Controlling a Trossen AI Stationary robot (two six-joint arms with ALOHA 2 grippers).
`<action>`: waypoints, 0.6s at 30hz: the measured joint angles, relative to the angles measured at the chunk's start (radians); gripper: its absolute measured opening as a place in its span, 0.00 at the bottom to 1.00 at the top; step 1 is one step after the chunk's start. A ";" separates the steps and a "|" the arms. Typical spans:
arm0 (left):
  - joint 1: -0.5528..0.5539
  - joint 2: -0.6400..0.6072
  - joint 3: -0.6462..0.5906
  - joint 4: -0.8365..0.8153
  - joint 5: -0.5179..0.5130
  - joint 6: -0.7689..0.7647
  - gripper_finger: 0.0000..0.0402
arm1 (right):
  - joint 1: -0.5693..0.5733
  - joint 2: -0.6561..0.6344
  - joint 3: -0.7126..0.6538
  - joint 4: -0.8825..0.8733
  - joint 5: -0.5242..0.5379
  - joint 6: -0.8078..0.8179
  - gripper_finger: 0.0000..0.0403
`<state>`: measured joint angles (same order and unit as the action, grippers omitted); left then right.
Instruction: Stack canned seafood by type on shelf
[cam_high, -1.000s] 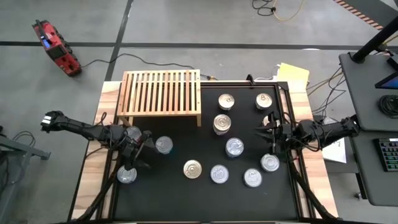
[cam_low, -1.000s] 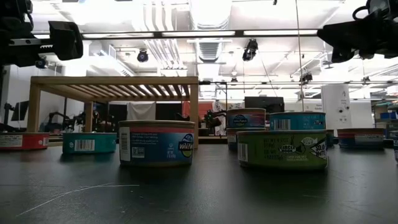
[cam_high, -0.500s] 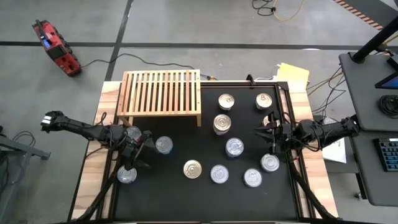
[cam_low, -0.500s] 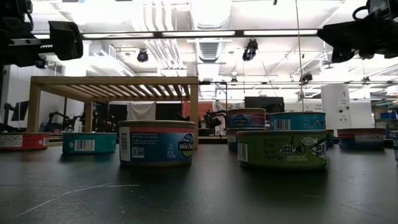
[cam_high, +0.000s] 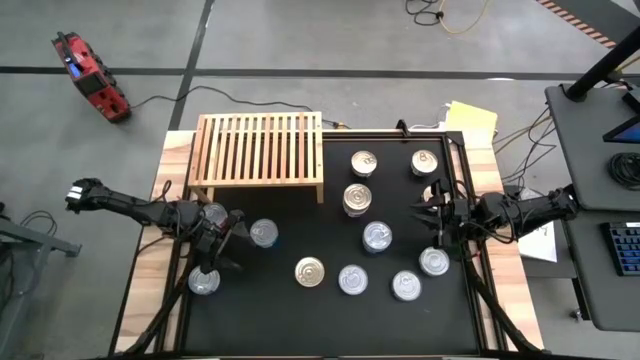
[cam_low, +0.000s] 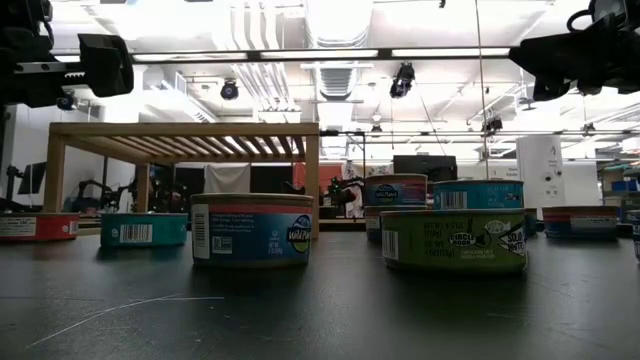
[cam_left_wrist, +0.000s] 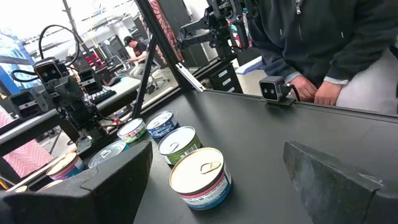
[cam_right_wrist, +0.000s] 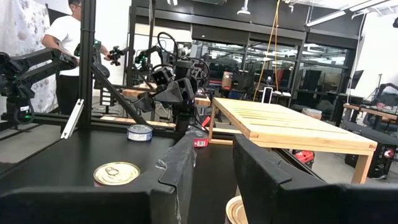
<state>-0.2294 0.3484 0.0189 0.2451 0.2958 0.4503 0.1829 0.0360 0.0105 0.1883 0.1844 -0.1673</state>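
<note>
The light-wood slatted shelf (cam_high: 262, 150) stands at the back left of the black mat and nothing lies on it; it also shows in the low view (cam_low: 185, 130). Several round tins lie on the mat, among them a gold-lidded tin (cam_high: 311, 271) and silver-lidded ones (cam_high: 377, 237), (cam_high: 263, 233), (cam_high: 204, 281). My left gripper (cam_high: 230, 238) is open and empty, above the mat just left of the tin by the shelf's front. A pink-and-blue tin (cam_left_wrist: 200, 177) lies ahead of it. My right gripper (cam_high: 428, 220) is open and empty, right of the middle tins.
A person in a dark jacket (cam_left_wrist: 323, 37) stands at the table's front edge behind the small low camera (cam_left_wrist: 273, 91). Two stacked tins (cam_high: 357, 198) stand near the shelf's right leg. In the low view a blue tin (cam_low: 252, 228) and a green tin (cam_low: 453, 240) are nearest.
</note>
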 joint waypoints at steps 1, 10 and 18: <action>0.000 0.000 0.000 0.000 0.000 0.000 0.86 | 0.000 0.000 0.000 0.000 0.000 0.000 0.25; 0.000 0.000 0.000 0.000 0.000 0.000 0.86 | 0.000 0.000 0.000 0.000 0.000 0.000 0.20; 0.000 0.000 0.000 0.000 0.000 0.000 0.86 | 0.000 0.000 0.000 0.000 0.000 0.000 0.16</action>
<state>-0.2295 0.3482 0.0189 0.2451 0.2959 0.4507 0.1826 0.0360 0.0105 0.1886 0.1844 -0.1673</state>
